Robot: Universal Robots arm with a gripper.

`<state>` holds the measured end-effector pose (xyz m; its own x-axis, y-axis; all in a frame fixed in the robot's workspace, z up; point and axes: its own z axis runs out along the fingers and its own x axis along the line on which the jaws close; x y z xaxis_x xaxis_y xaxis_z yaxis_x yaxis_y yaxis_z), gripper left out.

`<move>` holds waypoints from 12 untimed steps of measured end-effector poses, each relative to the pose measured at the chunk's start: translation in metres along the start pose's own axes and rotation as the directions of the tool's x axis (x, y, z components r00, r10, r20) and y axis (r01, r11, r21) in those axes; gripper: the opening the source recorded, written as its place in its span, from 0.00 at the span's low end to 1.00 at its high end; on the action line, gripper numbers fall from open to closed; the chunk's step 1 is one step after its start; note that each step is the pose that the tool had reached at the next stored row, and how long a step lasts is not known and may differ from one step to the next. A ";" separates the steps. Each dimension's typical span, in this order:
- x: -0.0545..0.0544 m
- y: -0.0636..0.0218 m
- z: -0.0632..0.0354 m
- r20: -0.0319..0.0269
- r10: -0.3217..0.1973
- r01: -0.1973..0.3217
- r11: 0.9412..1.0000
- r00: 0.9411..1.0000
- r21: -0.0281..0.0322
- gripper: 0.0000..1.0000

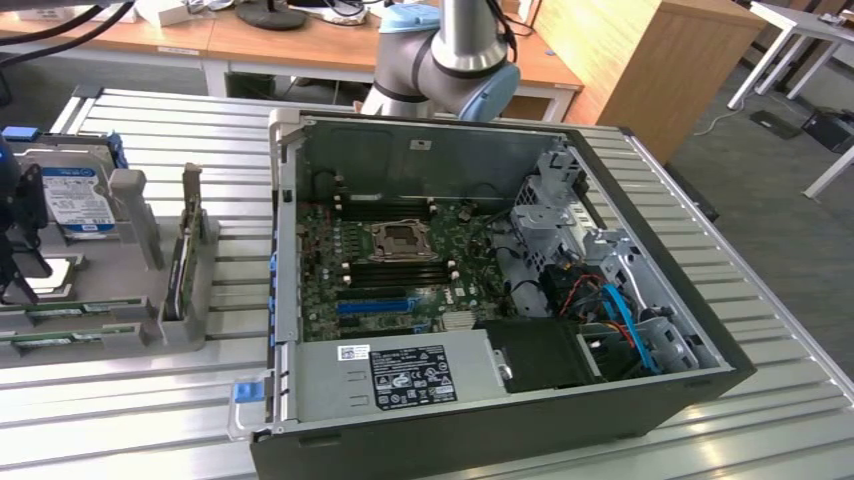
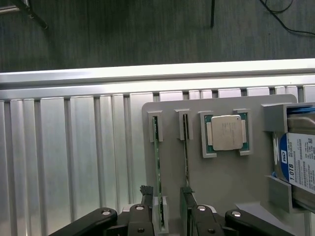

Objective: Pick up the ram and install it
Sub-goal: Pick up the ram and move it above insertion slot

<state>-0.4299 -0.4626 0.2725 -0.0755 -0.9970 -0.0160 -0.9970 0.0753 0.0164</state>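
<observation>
Black fingers (image 2: 146, 199) of the gripper (image 2: 167, 194) are seen spread wide apart, with nothing clamped, poised over the near end of a grey holder (image 2: 221, 177). The ram (image 2: 157, 157), a thin green strip stood on edge in the holder's outermost groove, is seen running into the gap between the fingers, closer to one finger than the other; whether it is touched cannot be told. A second strip (image 2: 185, 157) is stood just beside it in the neighbouring groove, and its end is hidden at the other finger. Beyond these, a CPU (image 2: 226, 132) and then a hard drive (image 2: 300, 162) are laid on the same holder, which is set on a ribbed metal table (image 2: 74, 162). In the exterior view the holder is found at the far left of the frame, well apart from the open case (image 1: 441, 160) at centre, where the motherboard (image 1: 334, 250) is laid bare with dark slots (image 1: 398, 272) beside its socket (image 1: 400, 240). The pick-up is judged to be the step in hand and not yet done: no ram has been lifted or seated. A clean grasp is judged to call for the fingers centred on one strip alone, so that its neighbour is not caught.
</observation>
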 end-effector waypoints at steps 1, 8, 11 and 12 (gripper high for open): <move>0.000 0.0000 0.0009 0.000 0.000 0.000 1.000 1.000 0.000 0.36; 0.000 0.0000 0.0028 0.000 0.000 0.000 1.000 1.000 0.000 0.36; 0.001 -0.0001 0.0029 0.000 0.000 0.000 1.000 1.000 0.000 0.36; 0.002 -0.0002 0.0028 0.000 0.000 0.000 1.000 1.000 0.000 0.36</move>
<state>-0.4300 -0.4643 0.2698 -0.0756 -0.9970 -0.0159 -0.9970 0.0753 0.0164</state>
